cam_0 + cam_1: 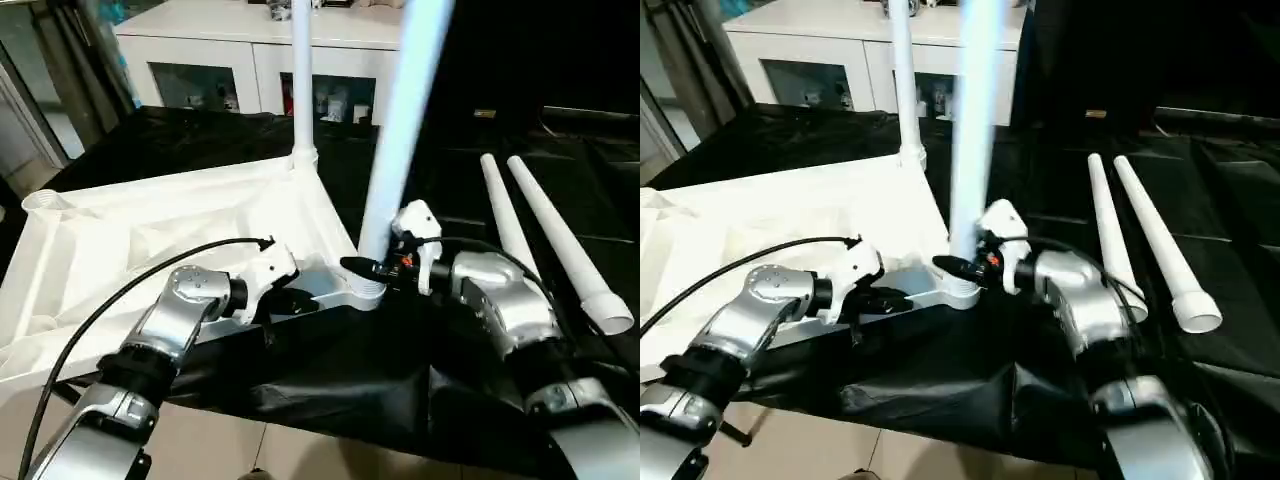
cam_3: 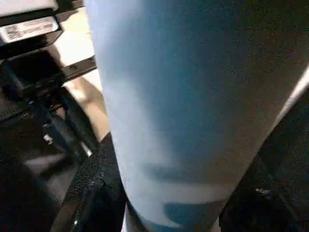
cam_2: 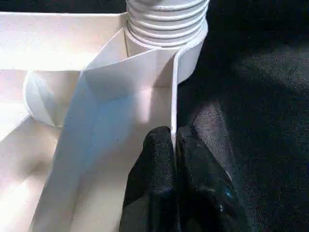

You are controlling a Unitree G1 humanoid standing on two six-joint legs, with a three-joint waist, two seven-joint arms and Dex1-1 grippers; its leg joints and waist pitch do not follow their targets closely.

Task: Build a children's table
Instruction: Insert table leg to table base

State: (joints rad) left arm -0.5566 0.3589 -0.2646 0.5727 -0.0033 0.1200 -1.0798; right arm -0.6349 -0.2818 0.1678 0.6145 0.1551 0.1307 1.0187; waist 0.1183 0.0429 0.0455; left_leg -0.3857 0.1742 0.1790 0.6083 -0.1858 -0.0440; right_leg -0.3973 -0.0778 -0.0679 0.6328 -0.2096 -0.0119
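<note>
Our left gripper [image 3: 173, 145] pinches the upturned white plastic tabletop's [image 1: 150, 240] thin rim; our right gripper [image 1: 372, 268], reaching level, clamps the upright round white tube leg [image 1: 400, 130].

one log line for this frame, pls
left gripper: shut on tabletop rim | right gripper: around near-corner leg, in socket | far leg: upright, fitted | loose legs: two, on black cloth

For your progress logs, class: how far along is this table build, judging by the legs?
Done: one leg stands upright in the far corner of the upside-down tabletop. In hand: the right end effector grips a second leg at the near corner socket, while the left end effector pinches the rim. Left: two legs on the black cloth.
</note>
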